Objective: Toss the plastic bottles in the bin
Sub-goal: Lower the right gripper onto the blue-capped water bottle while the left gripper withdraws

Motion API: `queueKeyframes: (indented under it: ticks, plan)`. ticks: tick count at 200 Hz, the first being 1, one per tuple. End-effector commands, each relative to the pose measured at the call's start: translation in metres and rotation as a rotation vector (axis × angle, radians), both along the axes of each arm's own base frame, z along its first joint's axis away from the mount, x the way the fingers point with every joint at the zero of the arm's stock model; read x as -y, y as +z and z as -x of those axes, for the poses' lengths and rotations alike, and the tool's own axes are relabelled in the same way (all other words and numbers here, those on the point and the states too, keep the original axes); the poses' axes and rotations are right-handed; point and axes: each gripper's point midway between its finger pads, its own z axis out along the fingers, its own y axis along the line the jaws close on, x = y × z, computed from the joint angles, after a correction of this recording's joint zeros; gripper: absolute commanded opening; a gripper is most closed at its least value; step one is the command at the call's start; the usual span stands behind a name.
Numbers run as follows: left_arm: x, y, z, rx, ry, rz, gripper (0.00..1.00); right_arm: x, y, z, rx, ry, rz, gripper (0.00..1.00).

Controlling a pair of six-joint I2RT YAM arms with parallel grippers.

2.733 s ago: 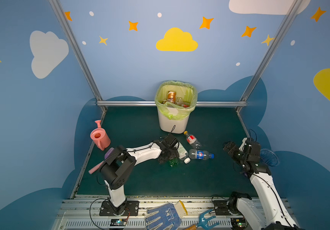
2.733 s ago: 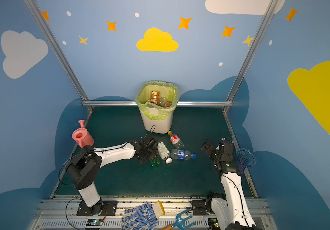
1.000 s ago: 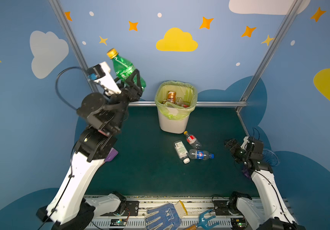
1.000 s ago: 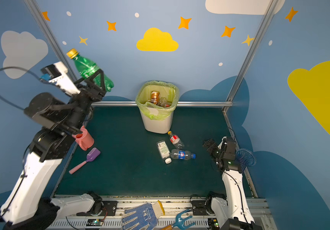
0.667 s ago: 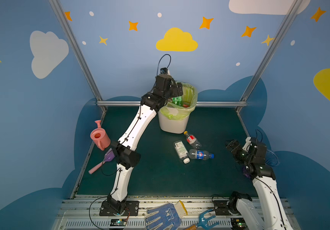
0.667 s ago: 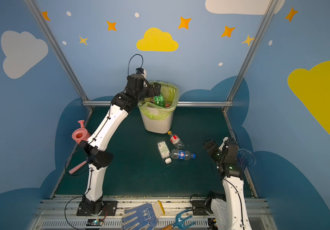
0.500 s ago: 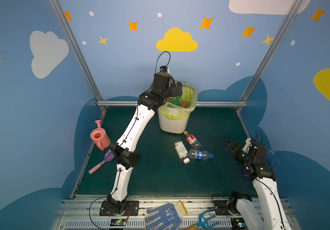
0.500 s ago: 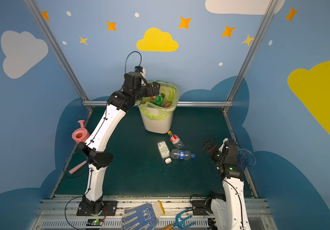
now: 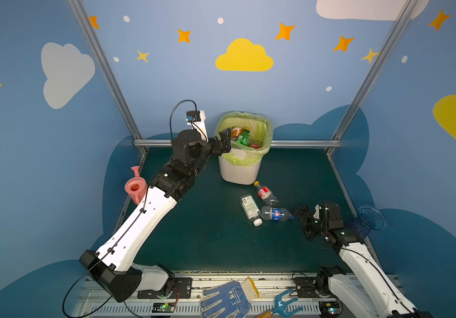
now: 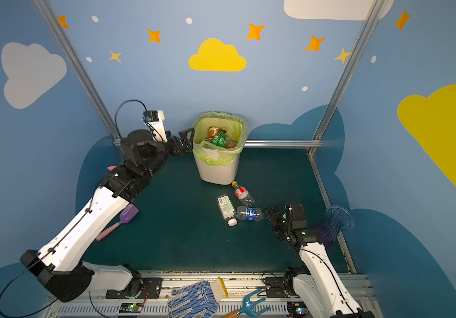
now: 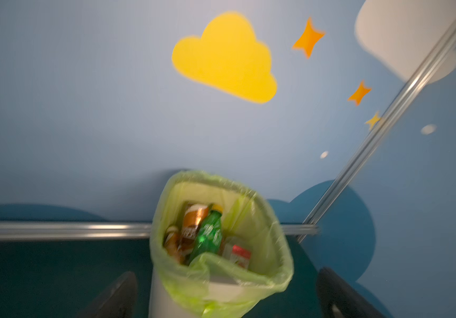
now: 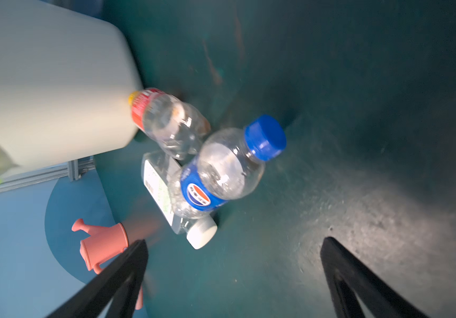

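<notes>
The white bin point(image 9: 239, 170) point(image 10: 216, 170) with its yellow-green bag stands at the back of the mat. A green bottle point(image 9: 243, 138) point(image 11: 207, 234) lies inside it on brown coffee bottles point(image 9: 236, 132). My left gripper point(image 9: 222, 143) point(image 11: 227, 286) hangs open and empty just left of the bin's rim. Three clear plastic bottles lie on the mat before the bin: a red-labelled one point(image 9: 265, 192) point(image 12: 166, 121), a white-capped one point(image 9: 250, 209) point(image 12: 163, 192) and a blue-capped one point(image 9: 276, 214) point(image 12: 221, 170). My right gripper point(image 9: 302, 223) point(image 12: 235, 243) is open, low, just right of the blue cap.
A pink watering can point(image 9: 136, 188) point(image 12: 103, 245) stands at the mat's left edge with a purple scoop point(image 10: 122, 220) near it. A blue ridged cup point(image 9: 370, 220) sits at the right edge. A glove point(image 9: 229, 298) and a garden fork point(image 9: 282, 305) lie on the front rail.
The left gripper carried the green bottle from the mat over the bin and opened. The bottle now lies in the bin and the arm has drawn back left. The right arm moved left and down, toward the blue-capped bottle.
</notes>
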Motion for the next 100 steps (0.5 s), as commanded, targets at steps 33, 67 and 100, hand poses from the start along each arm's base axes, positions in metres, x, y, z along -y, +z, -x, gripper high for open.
queueKeyframes:
  ticks: [33,67,100]
  plan:
    - [-0.057,-0.131,0.041,-0.253,0.179,-0.003,1.0,-0.028,-0.003,-0.016,-0.02,-0.055,-0.012,0.98]
    - [-0.08,-0.209,0.073,-0.404,0.26,0.047,1.0,-0.042,-0.01,-0.025,-0.047,-0.049,0.0,0.98]
    - [-0.093,-0.242,0.088,-0.465,0.311,0.085,1.0,-0.052,-0.016,-0.035,-0.07,-0.042,0.02,0.97]
